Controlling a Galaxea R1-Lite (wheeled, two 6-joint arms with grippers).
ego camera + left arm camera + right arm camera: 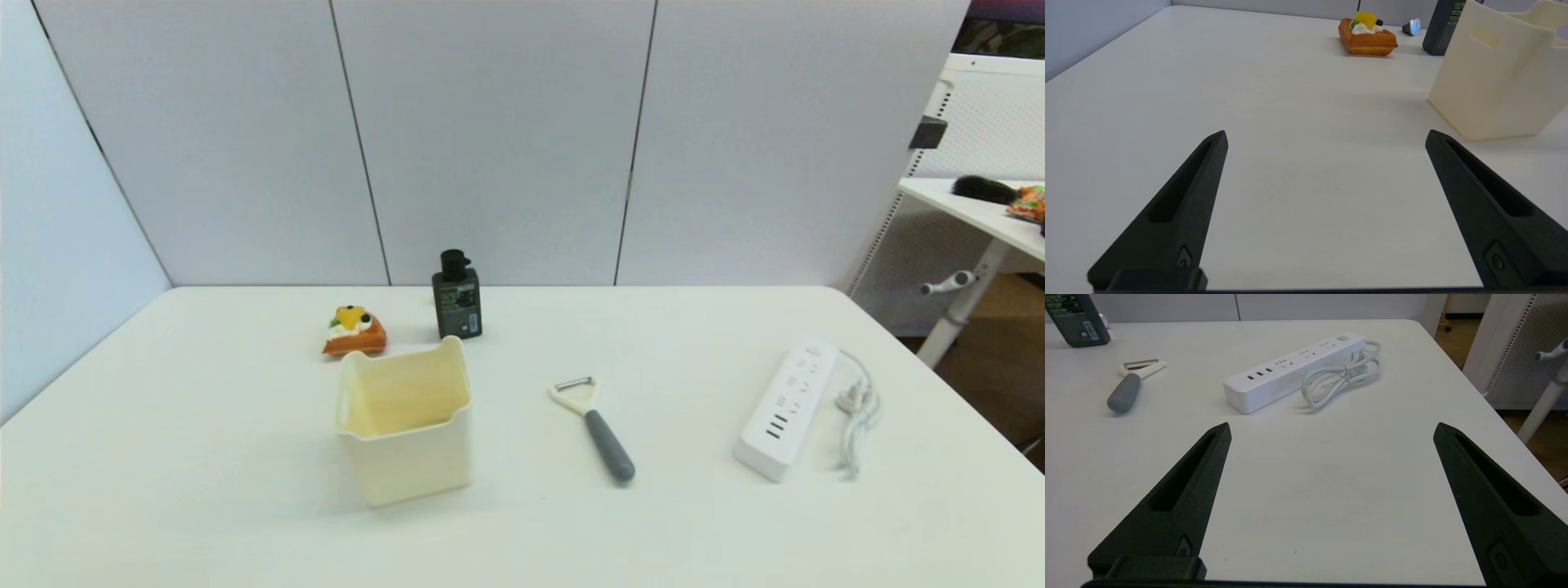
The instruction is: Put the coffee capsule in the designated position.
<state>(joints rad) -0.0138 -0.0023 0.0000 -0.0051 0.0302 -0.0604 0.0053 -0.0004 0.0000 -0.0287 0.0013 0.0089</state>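
1. Far across the table from the left gripper, the coffee capsule lies on its side, foil end turned toward the fingers, long axis roughly along the line of approach.
2. Its neighbours are close: the toy cake on one side, the black pump bottle on the other, and the cream bin nearer.
3. Both arms are parked low with fingers spread wide and holding nothing; the right gripper faces the power strip and peeler.
4. I judge the left arm nearer; the bottle hides the capsule from the head view.
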